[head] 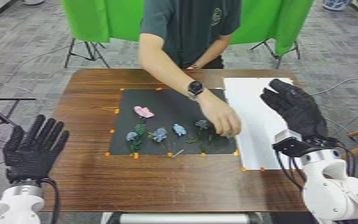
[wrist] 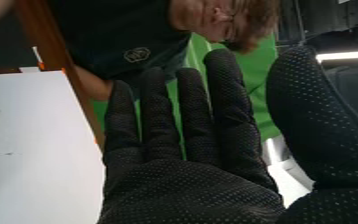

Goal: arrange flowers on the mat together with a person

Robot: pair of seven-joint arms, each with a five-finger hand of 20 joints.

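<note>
The right hand [head: 296, 109] is over the right edge of the white sheet, fingers straight and nothing in it; in the right wrist view that hand [wrist: 193, 187] is open too. My left hand [head: 35, 150] is open at the table's left edge, away from the flowers. On the dark mat [head: 162, 102] lie a pink flower [head: 143, 111] and several blue ones, among them a light blue flower [head: 179, 129] and another blue flower [head: 159, 134]. A person's hand [head: 222, 119] reaches down over the mat's right side, beside a dark bluish flower [head: 201, 123]. Whether it holds anything is unclear.
A white sheet [head: 251, 110] lies right of the mat, partly under my right hand. Orange tape pieces mark the edges of mat and sheet. The person sits at the far side of the brown table [head: 87, 192], with one arm stretched over the mat.
</note>
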